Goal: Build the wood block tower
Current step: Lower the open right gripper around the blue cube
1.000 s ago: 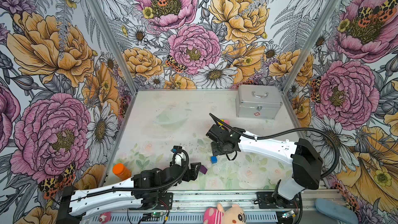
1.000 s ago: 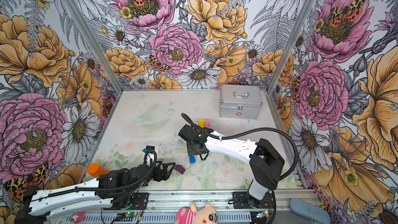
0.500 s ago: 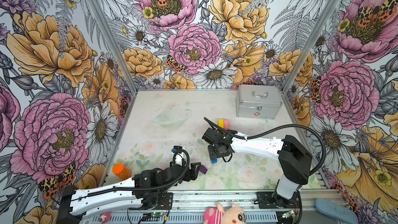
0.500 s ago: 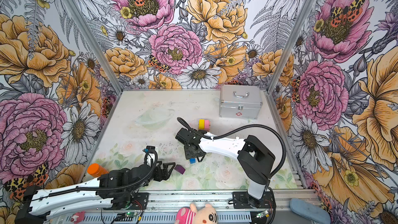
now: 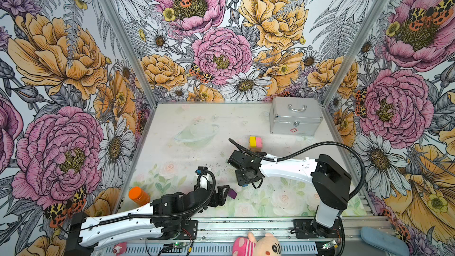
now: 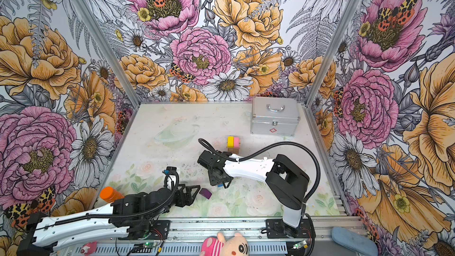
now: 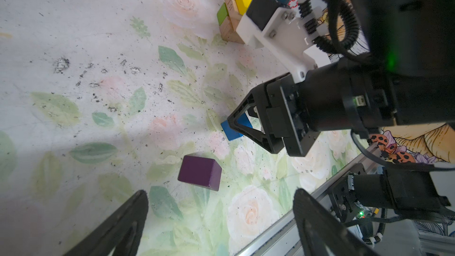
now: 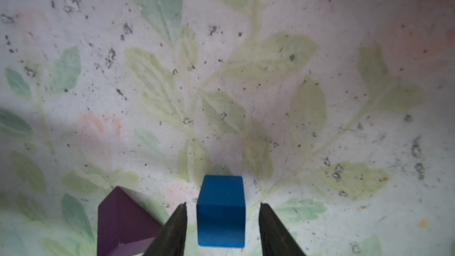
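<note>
Right pincer (image 8: 222,204) newly astride blue block (image 8: 220,211); red cross (image 5: 293,130) on silver case (image 5: 295,116)

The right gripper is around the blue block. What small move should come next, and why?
Probably close the right gripper on the blue block. In the right wrist view the block sits on the table between the two fingers, with a small gap on each side, so nothing is gripped yet. Lifting should wait for the grip.
</note>
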Available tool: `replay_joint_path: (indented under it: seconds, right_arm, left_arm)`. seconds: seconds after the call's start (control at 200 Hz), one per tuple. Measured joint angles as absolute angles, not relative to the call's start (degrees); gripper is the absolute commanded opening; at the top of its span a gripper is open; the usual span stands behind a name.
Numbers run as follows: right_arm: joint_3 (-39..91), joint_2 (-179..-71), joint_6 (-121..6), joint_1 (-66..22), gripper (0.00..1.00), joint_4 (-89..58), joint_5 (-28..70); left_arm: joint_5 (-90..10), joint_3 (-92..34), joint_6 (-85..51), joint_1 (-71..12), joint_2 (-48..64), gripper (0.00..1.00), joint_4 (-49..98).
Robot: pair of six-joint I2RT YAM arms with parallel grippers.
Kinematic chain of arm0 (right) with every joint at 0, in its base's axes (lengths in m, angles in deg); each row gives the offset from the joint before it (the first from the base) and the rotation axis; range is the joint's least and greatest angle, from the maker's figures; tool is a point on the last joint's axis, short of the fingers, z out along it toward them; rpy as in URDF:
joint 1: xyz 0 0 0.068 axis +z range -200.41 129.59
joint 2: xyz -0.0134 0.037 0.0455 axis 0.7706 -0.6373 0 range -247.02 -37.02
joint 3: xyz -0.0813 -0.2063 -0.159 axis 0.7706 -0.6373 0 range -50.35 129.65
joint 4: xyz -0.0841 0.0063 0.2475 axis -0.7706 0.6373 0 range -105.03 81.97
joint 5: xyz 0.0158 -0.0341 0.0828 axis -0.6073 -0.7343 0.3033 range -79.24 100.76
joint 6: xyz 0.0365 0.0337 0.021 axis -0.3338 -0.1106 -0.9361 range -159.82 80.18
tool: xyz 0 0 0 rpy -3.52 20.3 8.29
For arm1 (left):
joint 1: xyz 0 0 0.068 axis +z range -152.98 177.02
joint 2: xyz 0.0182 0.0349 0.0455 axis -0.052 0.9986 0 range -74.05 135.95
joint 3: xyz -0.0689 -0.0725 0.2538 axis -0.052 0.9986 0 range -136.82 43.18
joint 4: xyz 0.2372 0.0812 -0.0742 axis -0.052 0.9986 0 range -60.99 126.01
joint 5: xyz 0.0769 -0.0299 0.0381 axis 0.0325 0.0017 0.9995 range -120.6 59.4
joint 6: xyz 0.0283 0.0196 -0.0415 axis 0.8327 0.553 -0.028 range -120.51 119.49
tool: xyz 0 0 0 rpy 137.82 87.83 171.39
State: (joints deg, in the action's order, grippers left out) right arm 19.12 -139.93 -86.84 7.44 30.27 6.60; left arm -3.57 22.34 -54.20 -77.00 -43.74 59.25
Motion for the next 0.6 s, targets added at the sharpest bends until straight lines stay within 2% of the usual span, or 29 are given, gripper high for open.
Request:
replay_joint_path:
  seconds: [0.595]
  right_arm:
    - [19.1, -140.9, -86.9, 7.4, 0.42, 29.8, 7.0]
  left_arm:
    - [-3.5, 22.4, -54.2, -77.0, -43.7, 0.93, 59.2]
